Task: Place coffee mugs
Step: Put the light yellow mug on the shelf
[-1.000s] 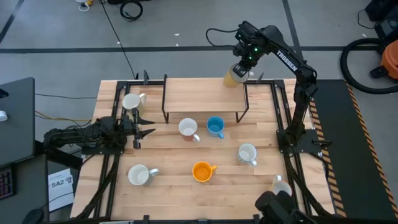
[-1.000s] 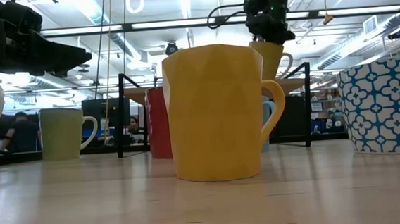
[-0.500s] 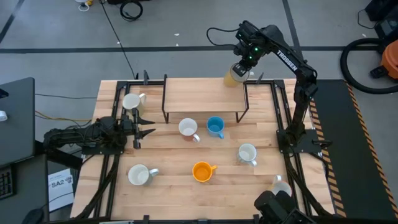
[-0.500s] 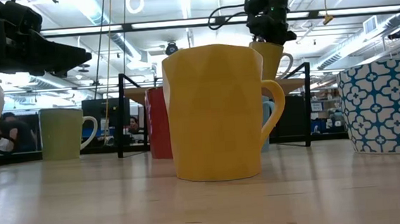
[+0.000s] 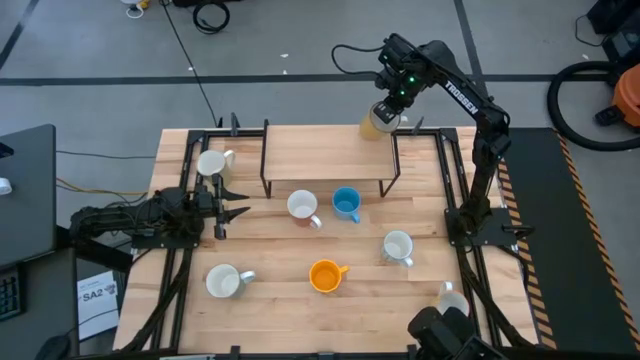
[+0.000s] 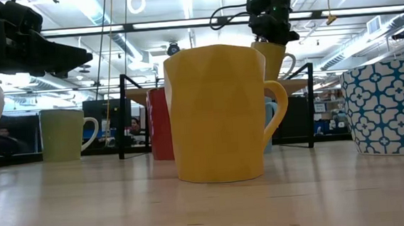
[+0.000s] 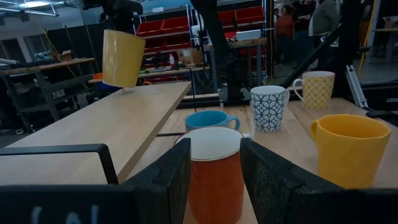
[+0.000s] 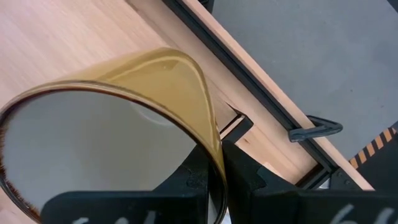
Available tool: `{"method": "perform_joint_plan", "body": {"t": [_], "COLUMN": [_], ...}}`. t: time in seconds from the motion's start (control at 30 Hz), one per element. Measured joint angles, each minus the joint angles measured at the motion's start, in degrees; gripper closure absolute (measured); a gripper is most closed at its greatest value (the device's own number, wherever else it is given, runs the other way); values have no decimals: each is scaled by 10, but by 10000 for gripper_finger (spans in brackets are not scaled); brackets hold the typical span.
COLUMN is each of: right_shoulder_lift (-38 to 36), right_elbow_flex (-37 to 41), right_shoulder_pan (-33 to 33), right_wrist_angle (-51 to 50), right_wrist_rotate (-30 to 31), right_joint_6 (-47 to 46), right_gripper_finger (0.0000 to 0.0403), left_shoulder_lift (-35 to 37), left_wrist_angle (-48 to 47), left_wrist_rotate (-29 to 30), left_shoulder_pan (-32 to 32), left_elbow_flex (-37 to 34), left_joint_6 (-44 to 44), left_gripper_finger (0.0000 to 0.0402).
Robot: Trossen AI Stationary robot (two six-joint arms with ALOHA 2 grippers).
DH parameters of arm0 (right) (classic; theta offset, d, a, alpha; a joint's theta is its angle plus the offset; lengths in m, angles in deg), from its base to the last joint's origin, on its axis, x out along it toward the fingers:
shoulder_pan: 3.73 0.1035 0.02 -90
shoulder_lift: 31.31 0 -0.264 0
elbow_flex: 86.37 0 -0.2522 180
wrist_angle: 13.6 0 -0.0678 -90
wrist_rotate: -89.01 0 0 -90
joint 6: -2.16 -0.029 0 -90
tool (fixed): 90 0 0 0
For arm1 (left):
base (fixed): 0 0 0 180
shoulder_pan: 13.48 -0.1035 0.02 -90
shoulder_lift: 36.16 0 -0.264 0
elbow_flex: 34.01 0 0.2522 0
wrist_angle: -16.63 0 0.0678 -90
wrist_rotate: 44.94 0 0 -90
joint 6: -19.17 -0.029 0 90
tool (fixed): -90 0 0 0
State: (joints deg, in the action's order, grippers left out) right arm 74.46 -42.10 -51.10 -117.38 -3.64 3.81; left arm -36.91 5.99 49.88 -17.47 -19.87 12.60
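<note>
My right gripper (image 5: pixel 386 108) is shut on a yellow mug (image 5: pixel 377 123), held tilted over the far right corner of the raised wooden shelf (image 5: pixel 320 150); the low view shows this mug (image 6: pixel 272 60) high up. My left gripper (image 5: pixel 230 205) waits open near the table's left edge, pointing at the red-orange mug (image 7: pixel 214 176), with a gap between them. On the table stand the blue mug (image 5: pixel 346 203), a bright orange mug (image 5: pixel 324 275), a cream mug (image 5: pixel 211 163), a white mug (image 5: pixel 222 282) and a patterned white mug (image 5: pixel 397 246). My right gripper pinches the yellow mug's rim wall (image 8: pixel 210 138), one finger inside the mug and one outside. The fingers come from above. The mug hangs tilted below them, low over the shelf's far right corner; whether its base touches the shelf, I cannot tell.
The shelf stands on black metal legs (image 5: pixel 396 165) across the far half of the table. Black frame rails (image 5: pixel 180 270) run along both sides. Another mug (image 5: pixel 452 297) sits at the near right corner by the right arm's base. People show in the room beyond the table.
</note>
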Motion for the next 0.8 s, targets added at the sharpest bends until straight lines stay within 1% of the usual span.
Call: {"method": "perform_joint_plan", "body": {"t": [0.23, 0.37, 0.5, 0.8], "right_shoulder_lift": [0, -1, -2, -2], "right_elbow_flex": [4, 24, 29, 30], "right_shoulder_pan": [0, 0, 0, 1], "right_wrist_angle": [1, 6, 13, 15], "right_wrist_rotate": [2, 22, 8, 9], "right_joint_6": [-3, -9, 1, -3], "right_gripper_finger": [371, 371, 371, 368], "left_shoulder_lift": [0, 0, 0, 0], "left_wrist_angle": [0, 0, 0, 0], "left_wrist_rotate": [0, 0, 0, 0], "left_shoulder_pan": [0, 0, 0, 0], "left_elbow_flex": [0, 0, 0, 0], "left_joint_6": [0, 0, 0, 0], "left_gripper_finger": [257, 257, 257, 257]}}
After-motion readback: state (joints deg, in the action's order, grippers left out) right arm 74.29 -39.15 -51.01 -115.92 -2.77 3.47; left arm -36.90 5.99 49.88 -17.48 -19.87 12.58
